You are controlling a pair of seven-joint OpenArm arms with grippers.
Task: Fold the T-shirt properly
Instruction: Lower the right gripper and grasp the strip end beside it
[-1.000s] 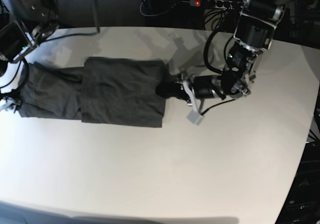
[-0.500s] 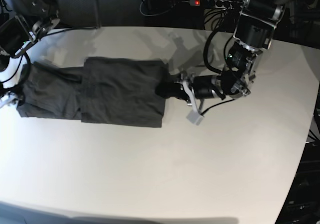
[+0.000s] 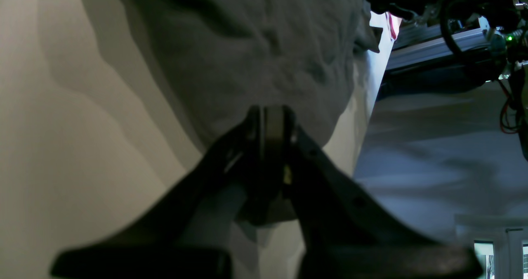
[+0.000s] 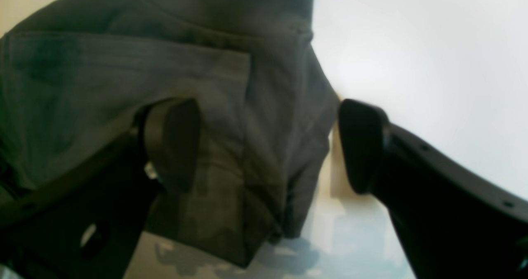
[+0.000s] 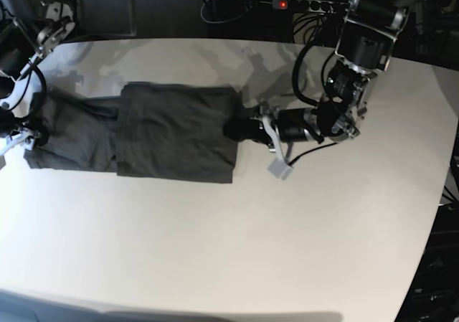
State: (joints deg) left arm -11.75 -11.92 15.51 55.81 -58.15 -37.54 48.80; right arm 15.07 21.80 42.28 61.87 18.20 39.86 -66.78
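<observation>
The dark grey T-shirt [image 5: 172, 132] lies partly folded in a long band across the left half of the white table [image 5: 287, 250]. My left gripper [image 5: 231, 129] lies low at the shirt's right edge. In the left wrist view its fingers [image 3: 272, 122] are pressed together with the T-shirt's [image 3: 255, 43] hem pinched between them. My right gripper [image 5: 30, 137] is at the shirt's left end. Its jaws [image 4: 268, 147] stand wide open around a bunched corner of the T-shirt [image 4: 255, 118], one finger [image 4: 173, 143] resting on the fabric and the other finger [image 4: 363, 147] beside it over bare table.
A small white block [image 5: 280, 170] is attached to the left gripper. A power strip [image 5: 305, 4] with a red light and loose cables runs behind the table's far edge. The table's curved right edge [image 5: 443, 193] drops off to dark floor.
The right arm has shifted at the table's left end, its gripper coming in and slightly back onto the shirt's left corner. The left arm and the shirt have stayed put.
</observation>
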